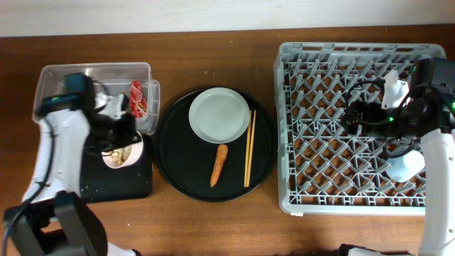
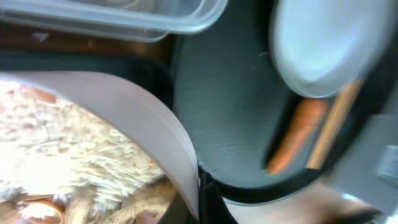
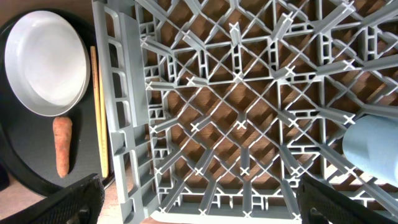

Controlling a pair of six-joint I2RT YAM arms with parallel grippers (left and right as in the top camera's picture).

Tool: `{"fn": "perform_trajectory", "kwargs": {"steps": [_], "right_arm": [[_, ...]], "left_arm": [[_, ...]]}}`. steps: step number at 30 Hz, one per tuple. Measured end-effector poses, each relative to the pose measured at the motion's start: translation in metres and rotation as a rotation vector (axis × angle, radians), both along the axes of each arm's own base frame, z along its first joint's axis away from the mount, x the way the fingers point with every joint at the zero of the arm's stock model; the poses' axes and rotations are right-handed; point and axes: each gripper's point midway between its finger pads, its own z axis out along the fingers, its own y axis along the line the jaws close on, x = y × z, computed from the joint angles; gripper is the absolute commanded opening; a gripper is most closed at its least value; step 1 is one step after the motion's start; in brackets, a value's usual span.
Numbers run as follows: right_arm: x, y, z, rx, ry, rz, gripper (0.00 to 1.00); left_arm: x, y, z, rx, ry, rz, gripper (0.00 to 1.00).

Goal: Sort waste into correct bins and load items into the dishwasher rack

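Observation:
My left gripper [image 1: 130, 136] is shut on the rim of the small whitish bowl [image 1: 122, 154], held over the shallow black rectangular tray [image 1: 121, 186]. In the left wrist view the bowl [image 2: 134, 118] holds beige rice-like scraps [image 2: 68, 146], with the fingers [image 2: 200, 198] clamped on its rim. The red wrapper [image 1: 136, 98] lies in the clear tub [image 1: 85, 72]. The plate [image 1: 220, 114], carrot [image 1: 220, 164] and chopsticks [image 1: 249, 148] lie on the round black tray [image 1: 178, 153]. My right gripper [image 1: 353, 114] is open and empty over the dishwasher rack [image 1: 334, 85]. The light-blue cup [image 1: 405, 165] stands in the rack. The napkin is out of sight.
The right wrist view shows the rack floor [image 3: 249, 106], the cup [image 3: 373, 149], the plate [image 3: 46, 62], the carrot [image 3: 62, 146] and the chopsticks [image 3: 98, 112]. The clear tub's rim [image 2: 155, 15] sits just beyond the bowl.

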Motion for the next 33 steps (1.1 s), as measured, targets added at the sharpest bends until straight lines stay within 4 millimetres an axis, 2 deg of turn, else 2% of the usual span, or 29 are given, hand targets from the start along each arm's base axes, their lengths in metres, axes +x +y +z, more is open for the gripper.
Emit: {"fn": "perform_trajectory", "kwargs": {"steps": [4,9,10,14,20,33], "right_arm": [[0.0,0.0,0.0,0.001,0.0,0.001,0.98],[0.0,0.0,0.0,0.0,0.001,0.0,0.98],[0.0,0.0,0.0,0.0,0.001,0.0,0.98],[-0.001,0.0,0.0,0.001,0.003,0.0,0.98],[-0.002,0.0,-0.001,0.002,0.007,0.0,0.98],[-0.003,0.001,-0.001,0.003,0.012,0.0,0.98]], "left_arm": [[0.006,0.021,0.027,-0.297,-0.172,0.053,0.0],[-0.008,0.052,0.015,-0.551,-0.336,0.221,0.0],[-0.018,0.063,0.009,-0.618,-0.381,0.291,0.0],[-0.032,0.084,0.012,-0.773,-0.567,0.412,0.0],[-0.033,0.082,0.033,-0.887,-0.683,0.394,0.0],[-0.033,0.082,0.034,-0.891,-0.689,0.392,0.0]]}}
